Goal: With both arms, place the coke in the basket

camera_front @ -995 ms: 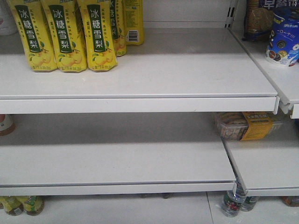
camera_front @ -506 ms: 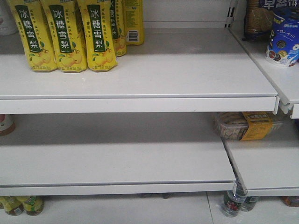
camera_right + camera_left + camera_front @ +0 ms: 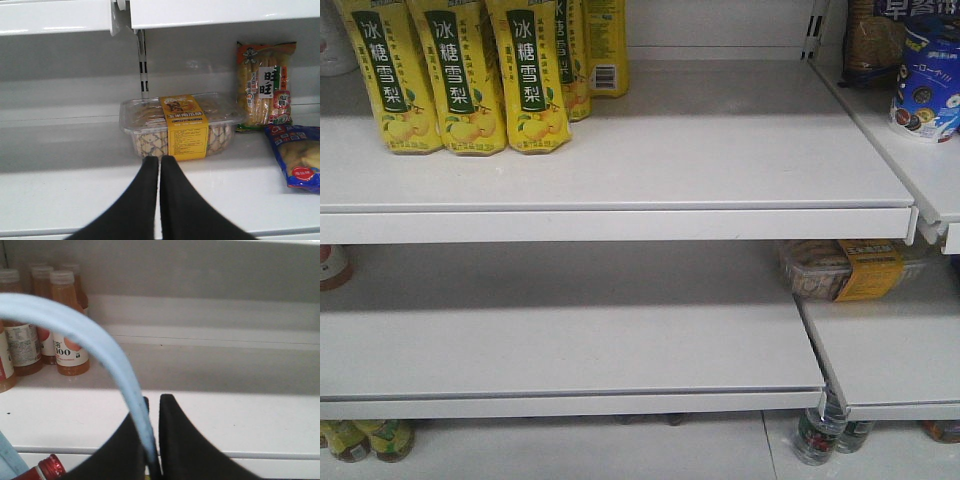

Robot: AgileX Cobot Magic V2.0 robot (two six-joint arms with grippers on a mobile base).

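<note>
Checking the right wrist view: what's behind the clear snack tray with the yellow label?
Behind the clear snack tray only bare grey back wall and a slotted upright show. The tray itself hides the shelf directly behind it. The right gripper, shut, sits in front.

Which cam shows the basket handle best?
Left wrist view: the light-blue basket handle arcs across frame into the left end effector, pinched there. Front-facing and right wrist views show none of it.

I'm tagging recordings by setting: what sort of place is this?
Most likely a shop aisle or mock supermarket: white tiered shelving stocked with rows of identical yellow drink cartons, a labelled snack tray, and a light-blue basket handle pinched by the left tool.
</note>
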